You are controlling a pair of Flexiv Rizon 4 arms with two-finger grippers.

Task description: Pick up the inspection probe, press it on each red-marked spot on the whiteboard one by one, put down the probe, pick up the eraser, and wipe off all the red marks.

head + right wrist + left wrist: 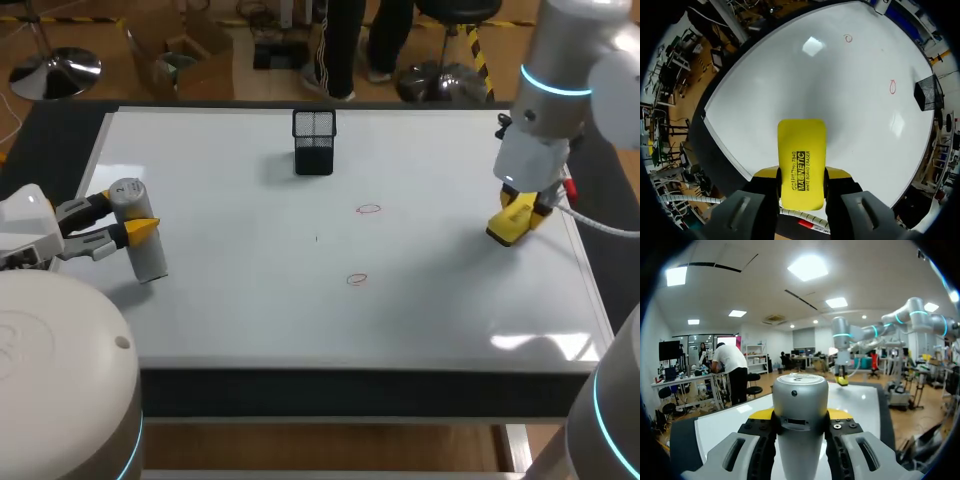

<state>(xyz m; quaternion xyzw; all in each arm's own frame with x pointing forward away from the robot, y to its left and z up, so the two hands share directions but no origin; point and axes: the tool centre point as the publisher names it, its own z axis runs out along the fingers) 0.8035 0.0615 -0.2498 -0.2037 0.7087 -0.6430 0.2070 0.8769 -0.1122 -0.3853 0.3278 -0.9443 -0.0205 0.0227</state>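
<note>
My left gripper [140, 228] is shut on the grey cylindrical inspection probe [137, 230], which is held up over the board near the whiteboard's left edge; in the left wrist view the probe [800, 420] fills the gap between the yellow-tipped fingers. My right gripper [520, 213] is shut on the yellow eraser [511, 224], held just above the board's right side, and the eraser [801, 162] sticks out ahead of the fingers. Two red oval marks lie on the whiteboard [230, 300]: one [369, 209] near the middle, another [357, 279] nearer the front. Both marks [893, 86] [848, 38] show ahead of the eraser.
A black mesh pen cup [314, 141] stands at the back middle of the board. A small dark tick [317, 238] sits to the left of both red marks. A white cable [600, 225] trails off the right arm past the board's right edge.
</note>
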